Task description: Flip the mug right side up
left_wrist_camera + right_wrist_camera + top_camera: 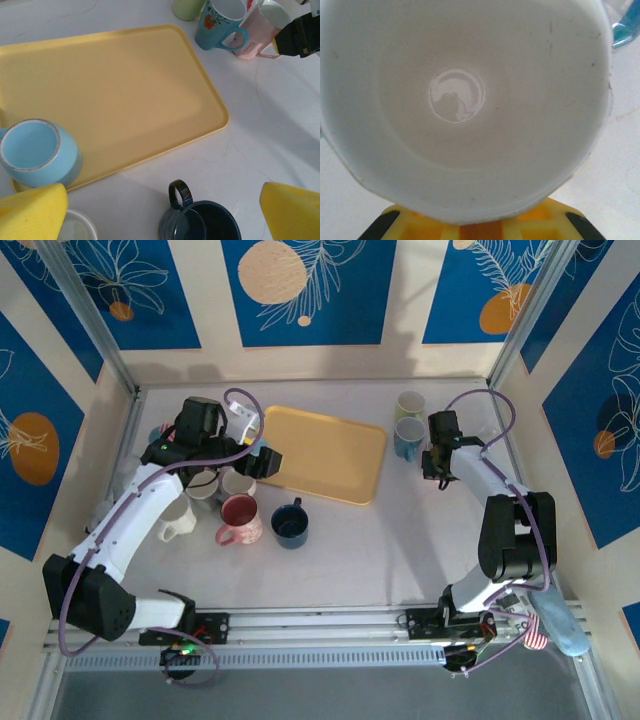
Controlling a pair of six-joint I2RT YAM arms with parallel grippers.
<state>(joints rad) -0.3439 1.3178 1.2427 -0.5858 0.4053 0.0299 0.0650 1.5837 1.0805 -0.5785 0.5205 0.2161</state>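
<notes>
The mug (pixel 254 36) is pink outside and white inside. It stands upright on the table beside a teal flowered mug (pixel 218 26), its mouth facing up. In the right wrist view its white inside (pixel 460 100) sits right over the jaws, with the rim against the yellow gripper base (pixel 480 227). My right gripper (pixel 432 462) is starting to open on the mug, and the fingertips are hidden under it. My left gripper (pixel 162 212) hangs wide open above the tray's left end, holding nothing.
A yellow tray (pixel 330 455) lies mid-table with a light-blue mug (pixel 37 152) on its left edge. A pale green mug (pixel 410 405) stands behind the teal one (pixel 407 438). A red-pink mug (pixel 240 520) and white mugs (pixel 205 485) cluster at left.
</notes>
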